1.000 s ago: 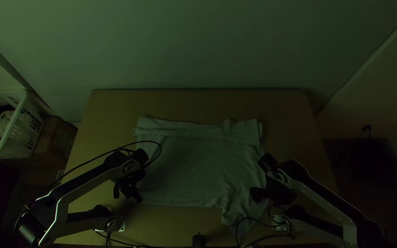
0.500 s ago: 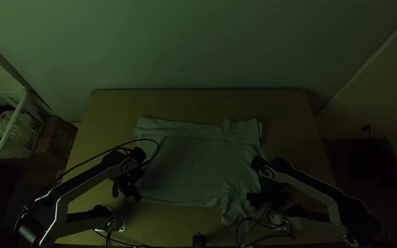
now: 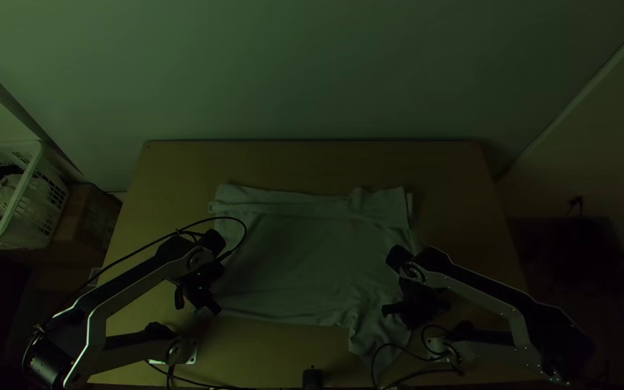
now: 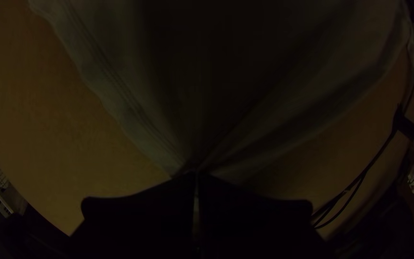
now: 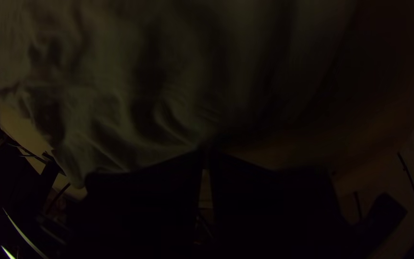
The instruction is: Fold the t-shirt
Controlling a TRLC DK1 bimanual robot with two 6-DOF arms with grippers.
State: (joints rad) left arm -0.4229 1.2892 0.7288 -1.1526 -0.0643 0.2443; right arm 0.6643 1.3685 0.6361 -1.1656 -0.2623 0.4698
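The pale t-shirt (image 3: pixel 305 253) lies spread on the table, with a folded band along its far edge and one part hanging toward the near right. My left gripper (image 3: pixel 211 305) is at the shirt's near left corner; in the left wrist view, the shirt (image 4: pixel 135 110) gathers to a point between the tips of the left gripper (image 4: pixel 196 173), shut on it. Over the shirt's right side is my right gripper (image 3: pixel 391 309). In the right wrist view, wrinkled cloth (image 5: pixel 120 105) runs into the closed tips of the right gripper (image 5: pixel 208 146).
A white laundry basket (image 3: pixel 19 209) with clothes stands beyond the table's left edge. Black cables (image 3: pixel 399 345) loop near the right arm's base, and another (image 3: pixel 243 224) arches over the shirt's left side. A small black object (image 3: pixel 313 378) is at the near edge's middle.
The right arm has moved left and slightly toward the near edge over the shirt. My left arm has shifted a little to the left. The shirt's outline is nearly the same.
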